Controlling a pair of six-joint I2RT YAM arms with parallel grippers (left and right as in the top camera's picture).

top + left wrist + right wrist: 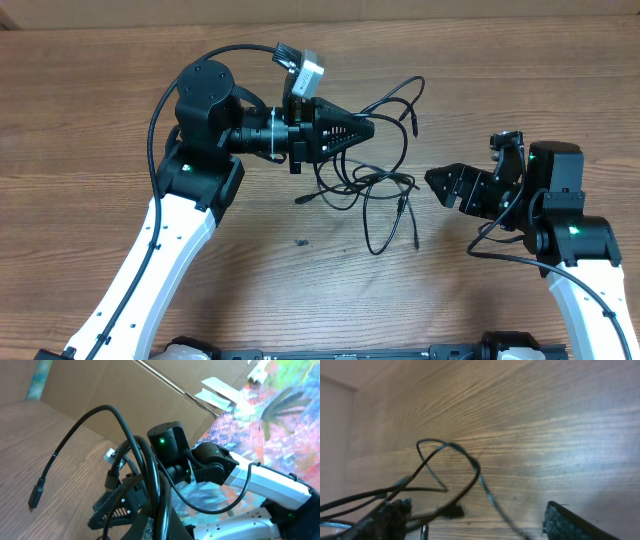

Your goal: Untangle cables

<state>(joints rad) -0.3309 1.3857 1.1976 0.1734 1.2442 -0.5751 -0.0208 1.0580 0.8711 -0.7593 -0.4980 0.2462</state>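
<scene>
**Item 1, cables** (362, 178): thin black cords in one loose knot of loops hanging from my left hand, mid-table between my two arms. Plug ends trail out toward the near side and the far right. Several loops cross each other; none lies free.

**Item 2, left hand** (368, 127): fully closed, with its tip at the far-left edge of the knot. In the left wrist view the cords (150, 475) rise straight from it, so I judge it has hold of a strand.

**Item 3, right hand** (432, 178): just beside the right edge of the knot, pointing at it and carrying nothing that I can see. Its jaws stand wide apart. Its wrist view shows a loop (470, 462) hanging ahead above the wood.

**Step in hand:** anchor one side, bring the other hand in.

**Next move calls for:** the right hand taking a single outer loop or plug end, not a bundle, then drawing it away from the left hand's hold.
</scene>
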